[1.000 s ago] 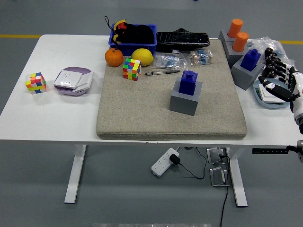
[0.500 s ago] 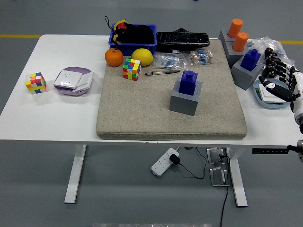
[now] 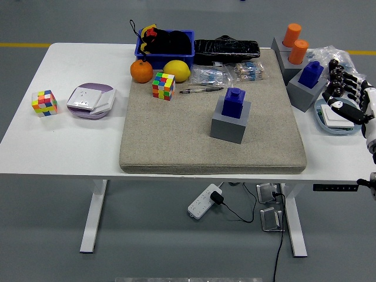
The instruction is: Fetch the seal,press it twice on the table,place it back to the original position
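Since a moment ago my right hand [image 3: 346, 97] has stayed still at the table's [image 3: 59, 147] right edge; nothing has shifted. My fingers [image 3: 339, 75] are loosely spread and hold nothing, hovering over a white dish [image 3: 329, 120] just right of the mat [image 3: 176, 135]. My left hand is out of sight.

No writing can be read anywhere: nothing legible on the seal, the packets or the purple-and-white box [image 3: 90, 100].

The seal [image 3: 233, 103], a blue block with a small knob on top, stands upright in its grey base [image 3: 230, 125] near the middle of the mat, long axis vertical, knob up. A second blue seal [image 3: 310, 74] sits upright in another grey base at the mat's far right corner, just left of my fingers. Two orange cylinders [image 3: 295, 43] stand behind it.

On the far left of the mat lie an orange [image 3: 141, 71], a lemon [image 3: 177, 70] and a cube [image 3: 164, 86]; another cube [image 3: 44, 102] rests on the table at left.
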### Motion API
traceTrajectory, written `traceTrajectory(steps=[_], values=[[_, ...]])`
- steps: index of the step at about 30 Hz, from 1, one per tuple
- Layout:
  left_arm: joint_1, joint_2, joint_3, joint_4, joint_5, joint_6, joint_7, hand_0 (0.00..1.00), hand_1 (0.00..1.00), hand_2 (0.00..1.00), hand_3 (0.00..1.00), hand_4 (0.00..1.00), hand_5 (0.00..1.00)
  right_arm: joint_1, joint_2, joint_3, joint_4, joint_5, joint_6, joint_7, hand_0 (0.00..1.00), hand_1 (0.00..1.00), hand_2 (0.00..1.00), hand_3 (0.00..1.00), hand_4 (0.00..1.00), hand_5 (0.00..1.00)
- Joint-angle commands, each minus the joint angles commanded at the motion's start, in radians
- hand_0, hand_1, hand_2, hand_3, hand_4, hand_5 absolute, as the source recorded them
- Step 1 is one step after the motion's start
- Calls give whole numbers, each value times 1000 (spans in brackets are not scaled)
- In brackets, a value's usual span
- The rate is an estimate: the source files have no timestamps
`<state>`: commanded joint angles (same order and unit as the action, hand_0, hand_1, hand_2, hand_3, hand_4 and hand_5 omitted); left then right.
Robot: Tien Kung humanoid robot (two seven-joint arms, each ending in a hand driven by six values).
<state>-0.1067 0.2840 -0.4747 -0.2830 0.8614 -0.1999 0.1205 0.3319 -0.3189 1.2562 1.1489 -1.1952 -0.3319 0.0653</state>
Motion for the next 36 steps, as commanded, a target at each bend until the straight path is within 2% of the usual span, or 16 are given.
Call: traceTrajectory(steps=[36], values=[[-1, -4, -1, 1, 1, 1, 2, 828, 794, 758, 814, 739, 335, 3, -2, -3, 2, 3, 0, -3, 905, 847, 846, 847, 874, 238]])
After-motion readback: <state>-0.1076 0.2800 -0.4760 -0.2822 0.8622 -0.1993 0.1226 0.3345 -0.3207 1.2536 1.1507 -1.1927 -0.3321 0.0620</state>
